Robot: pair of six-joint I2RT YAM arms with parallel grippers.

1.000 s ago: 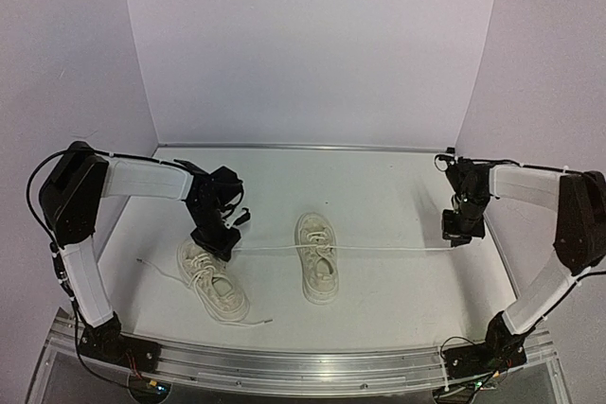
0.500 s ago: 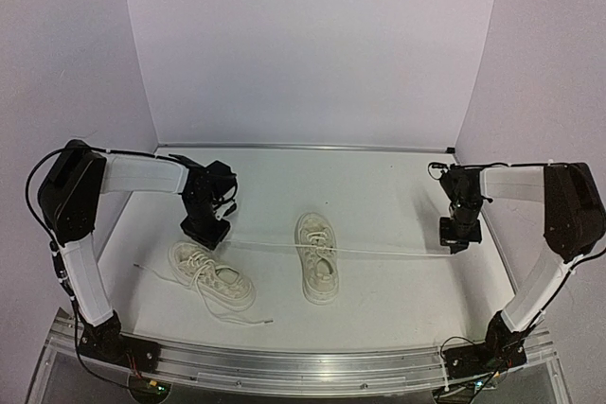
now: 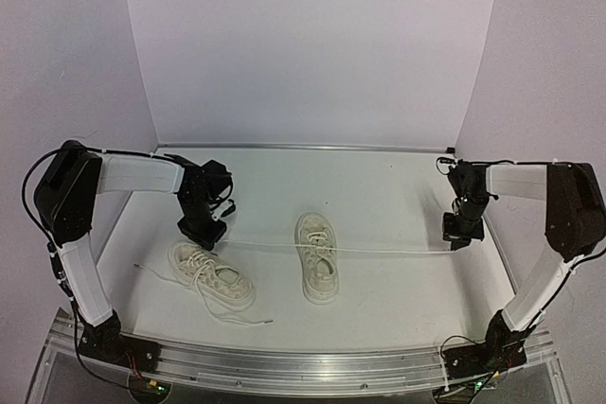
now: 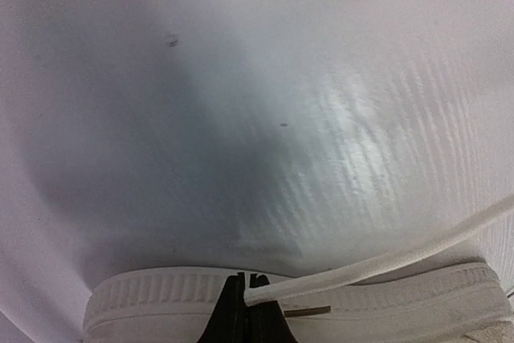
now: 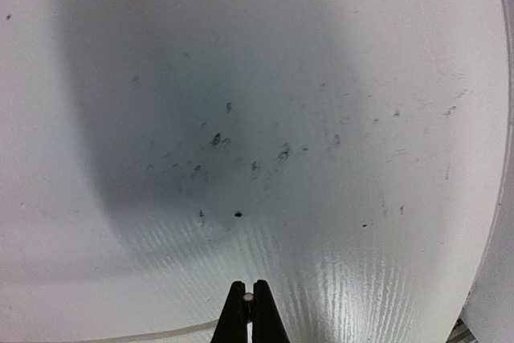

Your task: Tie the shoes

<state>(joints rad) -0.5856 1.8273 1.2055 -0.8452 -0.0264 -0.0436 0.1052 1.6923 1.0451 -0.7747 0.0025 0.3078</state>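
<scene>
The left gripper (image 3: 203, 237) is closed tight, its two fingers pinching the end of a taut lace (image 3: 388, 252); its wrist view shows the tips (image 4: 246, 279) squeezed together on the white cord (image 4: 385, 261), which runs off toward 3 o'clock. Just under it lies the ribbed rubber edge of a sneaker (image 4: 161, 299). The right gripper (image 3: 461, 237) is shut as well. In its own camera the tips (image 5: 248, 287) meet on a tiny white speck that looks like the other lace end, and a strand (image 5: 161, 332) passes low at 7 o'clock. From above, that one lace makes a straight line from the left gripper at about 9 o'clock on the table (image 3: 388, 186), across the middle shoe, to the right gripper at 3 o'clock. There are two shoes, both cream-white. The middle shoe (image 3: 317, 270) sits upright near the centre with its toe toward 12 o'clock, and the taut lace crosses its eyelets. The left shoe (image 3: 213, 277) lies slantwise at about 8 o'clock, just on the near side of the left gripper, and I cannot tell whether they touch. Two loose lace ends trail from it, one (image 3: 151, 269) toward 9 o'clock and one (image 3: 251, 319) toward 5 o'clock. The two arms reach in from a metal rail (image 3: 284, 359) at 6 o'clock.
</scene>
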